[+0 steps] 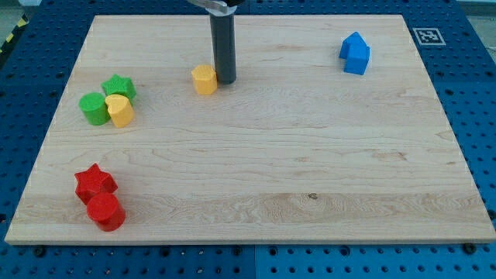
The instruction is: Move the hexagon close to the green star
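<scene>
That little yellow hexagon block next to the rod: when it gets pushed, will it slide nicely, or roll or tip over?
The yellow hexagon sits low on a flat face, so it will probably slide rather than tip or roll. It looks small and solid, likely light and stiff. My tip is just at its right side, so an off-centre push could make it turn on the smooth wooden board.

Rod (224,46) is showing as a plain dark grey cylinder, smooth, w/ a faint lighter sheen running down its length. Top is meeting a paler metallic collar at frame edge. My tip (225,80) is looking flat-cut, same dark tone.
</scene>
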`<control>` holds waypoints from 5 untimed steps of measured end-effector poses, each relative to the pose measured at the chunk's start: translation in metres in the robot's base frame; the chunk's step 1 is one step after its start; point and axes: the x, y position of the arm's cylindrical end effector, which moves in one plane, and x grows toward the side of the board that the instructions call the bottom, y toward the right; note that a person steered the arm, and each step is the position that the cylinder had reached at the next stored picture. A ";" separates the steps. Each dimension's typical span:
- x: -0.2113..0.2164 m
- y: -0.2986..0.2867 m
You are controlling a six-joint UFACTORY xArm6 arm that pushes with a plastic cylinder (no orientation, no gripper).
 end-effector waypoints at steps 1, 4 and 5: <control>0.008 -0.023; -0.008 -0.031; -0.008 -0.039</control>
